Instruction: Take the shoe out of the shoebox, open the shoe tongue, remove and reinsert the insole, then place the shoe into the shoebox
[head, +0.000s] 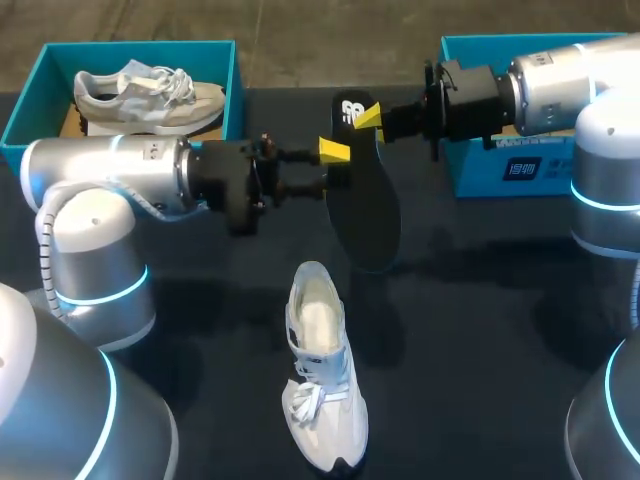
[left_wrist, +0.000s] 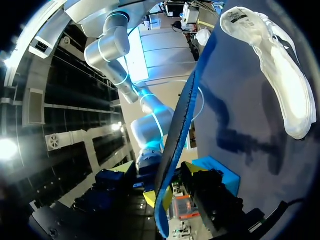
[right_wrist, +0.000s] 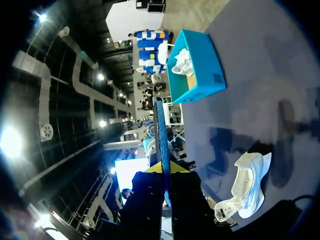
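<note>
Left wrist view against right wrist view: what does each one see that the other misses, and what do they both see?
Only the left wrist view shows the right arm and a blue box by its base. Only the right wrist view shows the other blue box, with a second shoe inside. Both show the insole edge-on, clamped in the right hand, with the left hand still open around it, and the white shoe lying on the table.

Head camera high behind, 2 wrist cameras close, all sharing insole (head: 365, 215)
</note>
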